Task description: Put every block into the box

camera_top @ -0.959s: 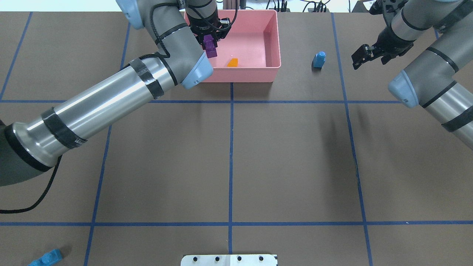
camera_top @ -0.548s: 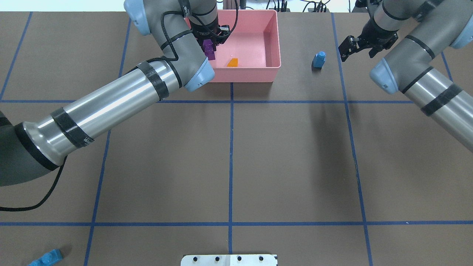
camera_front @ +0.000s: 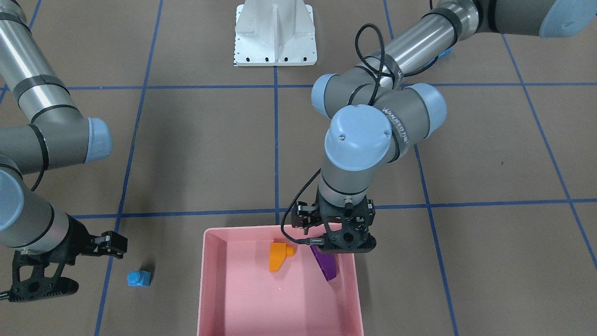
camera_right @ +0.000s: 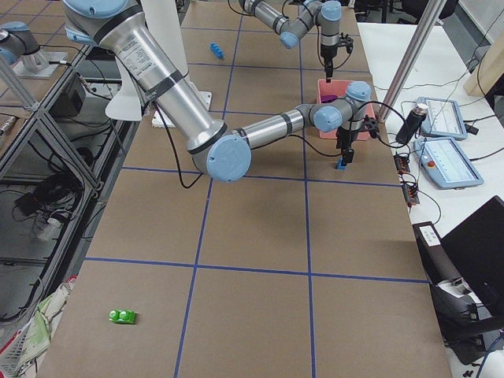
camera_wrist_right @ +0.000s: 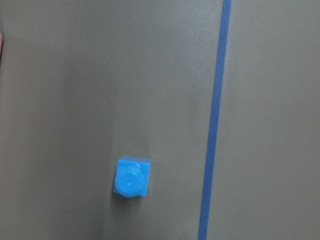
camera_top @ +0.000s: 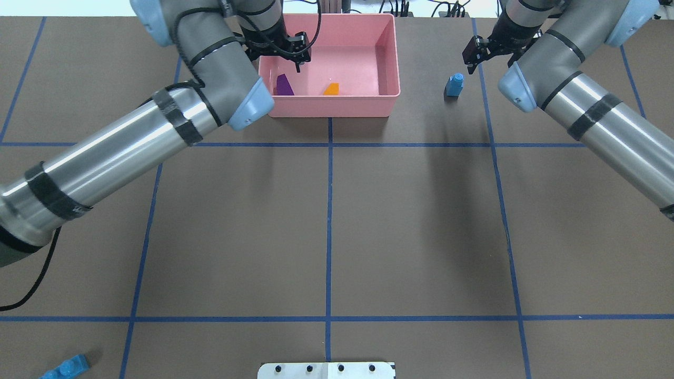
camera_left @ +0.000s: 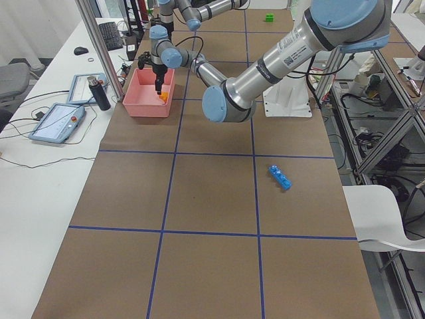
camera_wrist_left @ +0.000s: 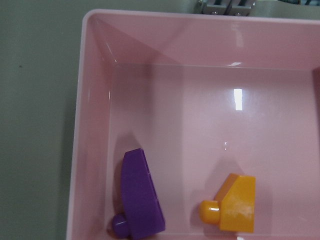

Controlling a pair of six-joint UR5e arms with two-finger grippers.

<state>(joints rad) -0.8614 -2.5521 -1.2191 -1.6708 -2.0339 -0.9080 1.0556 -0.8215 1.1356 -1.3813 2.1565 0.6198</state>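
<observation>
- pink box: smooth glossy plastic, glare on its floor
- purple block, orange block: smooth plastic, faint sheen
- table cover: matt brown, paper-like
- left arm tube: shiny bare metal

Overhead view: behind robot, looking forward and down; box at 12 o'clock of the tabletop. Front-facing view: opposite side, steep; same box at 6 o'clock. Side views: from either tabletop end, distant. Left wrist view: close, straight down into box. Right wrist view: close above small light-blue block.
</observation>
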